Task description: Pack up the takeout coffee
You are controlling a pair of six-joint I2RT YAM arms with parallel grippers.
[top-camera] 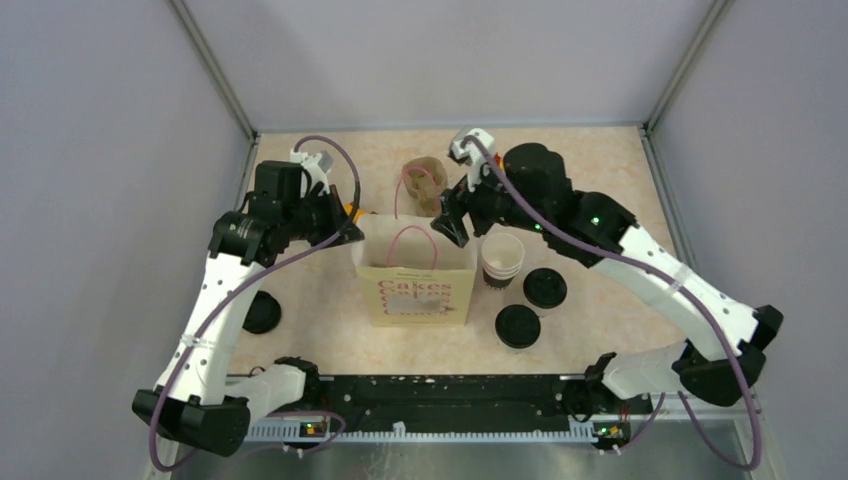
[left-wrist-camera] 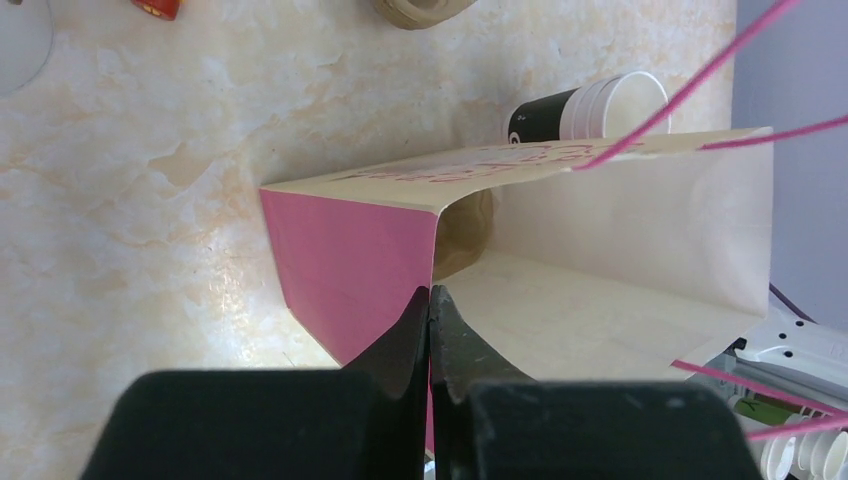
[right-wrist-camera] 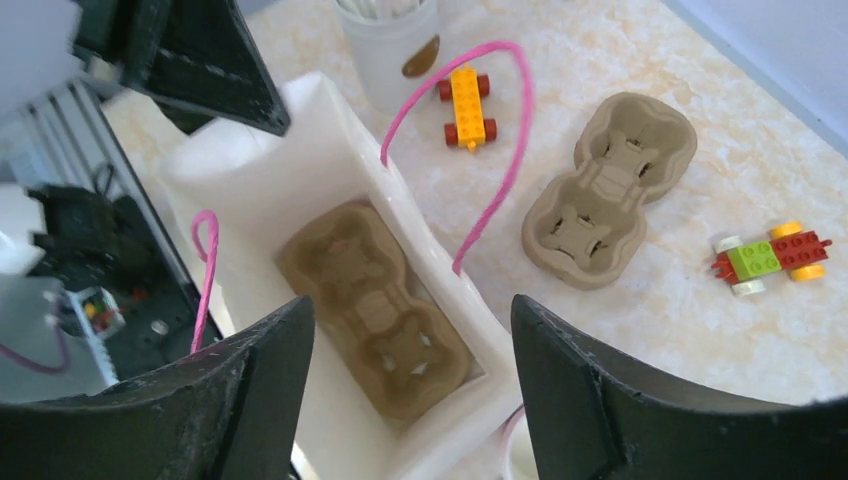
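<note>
The table [top-camera: 600, 170] is walled on three sides; bare surface is left at 9 o'clock of the upright paper bag [top-camera: 415, 290] standing open at its middle. The left gripper [left-wrist-camera: 430, 300] is pinched closed on the bag's 9 o'clock rim, at the pink side fold. The right gripper [right-wrist-camera: 410, 310] is held over the bag's mouth with its jaws spread wide, nothing between them. Two trays are counted: one pulp cup tray [right-wrist-camera: 375, 305] lying flat inside the bag, a second tray [right-wrist-camera: 610, 190] on the table at 12 o'clock. The paper cups [top-camera: 502, 260] are stacked just beside the bag at 3 o'clock; their number cannot be told. Three lids are counted: a black lid [top-camera: 545, 287] and another lid [top-camera: 518, 327] at 4 o'clock, a third lid [top-camera: 262, 312] at 8 o'clock.
</note>
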